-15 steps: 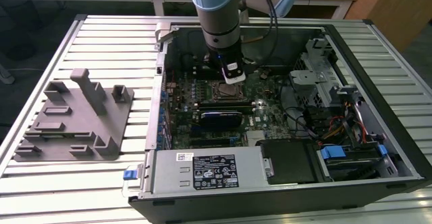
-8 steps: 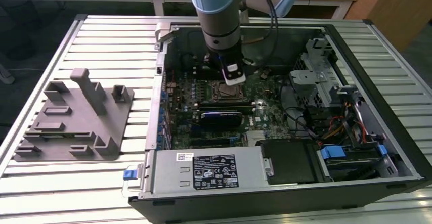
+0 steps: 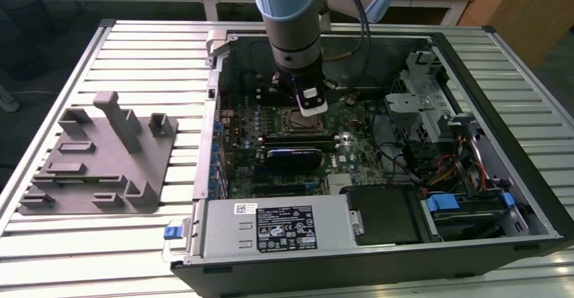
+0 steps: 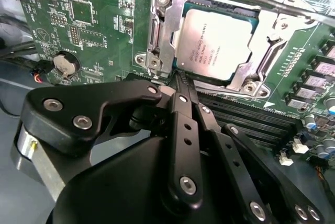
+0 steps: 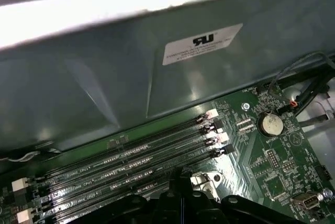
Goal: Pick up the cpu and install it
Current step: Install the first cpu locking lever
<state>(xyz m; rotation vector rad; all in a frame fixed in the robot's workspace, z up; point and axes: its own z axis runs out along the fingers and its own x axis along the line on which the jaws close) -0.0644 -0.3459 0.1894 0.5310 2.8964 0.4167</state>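
Inside the open case [image 3: 502, 197] on the bench [image 3: 63, 56], the main risk, as I judge it, is a side load on the cpu [image 4: 217, 43]. The gripper [image 4: 178, 79] has its tips right at the chip's near corner. Any sideways drift or further descent could nudge the chip askew in the socket [image 4: 162, 35], scrape its lid, or press it unevenly onto the contacts beneath, which would bend easily. A tip could also catch on the socket's metal edge, which runs just beside that corner. I cannot tell whether the chip sits fully flat; if one edge rides high, a push there would tilt it rather than seat it. The fingers [image 4: 182, 114] are drawn together, with no gap and nothing seen between them. The cpu lies in the socket, silver lid up, with the metal edge close along its sides. The fingertips meet at its nearest corner, touching it or just short of it; I cannot tell which. In the exterior view the arm [image 3: 292, 22] hangs over the middle of the board [image 3: 359, 143], well apart from the grey tray [image 3: 99, 157] out on the bench.
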